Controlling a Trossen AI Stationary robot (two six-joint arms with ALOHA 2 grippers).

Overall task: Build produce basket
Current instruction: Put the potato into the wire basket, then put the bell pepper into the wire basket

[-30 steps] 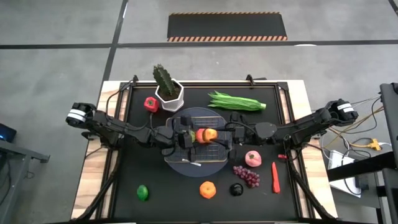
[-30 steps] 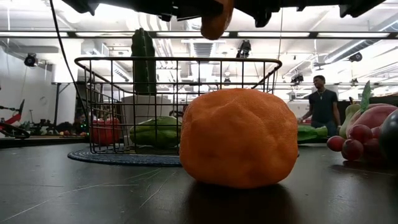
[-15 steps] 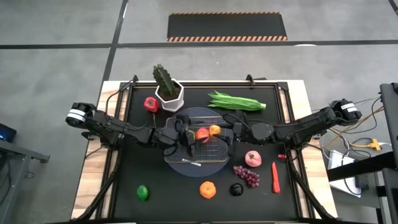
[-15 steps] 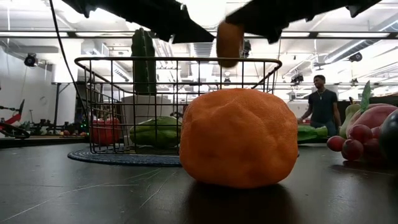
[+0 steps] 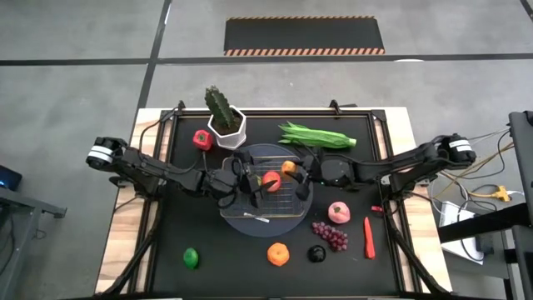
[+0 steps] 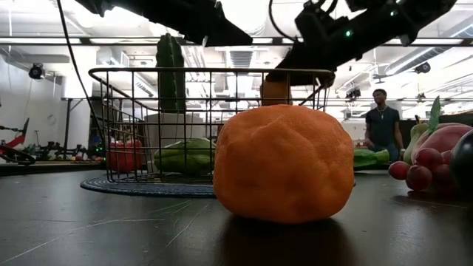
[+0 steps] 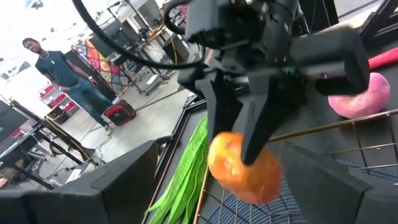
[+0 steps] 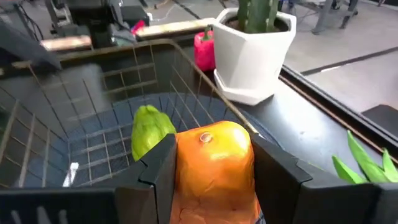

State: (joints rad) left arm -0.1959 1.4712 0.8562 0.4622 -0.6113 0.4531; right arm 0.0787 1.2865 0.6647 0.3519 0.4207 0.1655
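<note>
**Right pincer holding orange fruit over the basket**

Pose: my right gripper [image 5: 293,172] reaches in from the right side, arm stretched low across the table, fingers pinched on a small orange fruit [image 5: 288,169]. From my wrist the fruit [image 8: 214,163] sits squarely between both fingers [image 8: 158,171]. It hangs at the basket [image 5: 287,202] rim, over its far right part. My left gripper [image 5: 254,182] faces mine from the opposite side, over the basket's middle; I cannot tell whether its fingers are spread or closed.

Surroundings: a red piece [image 5: 271,180] shows just beside my pincer, toward the left gripper. A green item [image 8: 151,130] lies in the basket below and ahead of my fingers. The white cactus pot [image 5: 226,126] stands beyond the basket, red pepper [image 5: 201,138] beside it. The green bean bunch [image 5: 317,136] lies just behind my arm. Nearer the front edge lie an orange [image 5: 278,253], purple grapes [image 5: 331,235], a red chili [image 5: 368,236] and a lime [image 5: 191,257].

Hard to make out: in the low view the big orange [image 6: 282,163] blocks much of the basket [image 6: 133,125].
</note>
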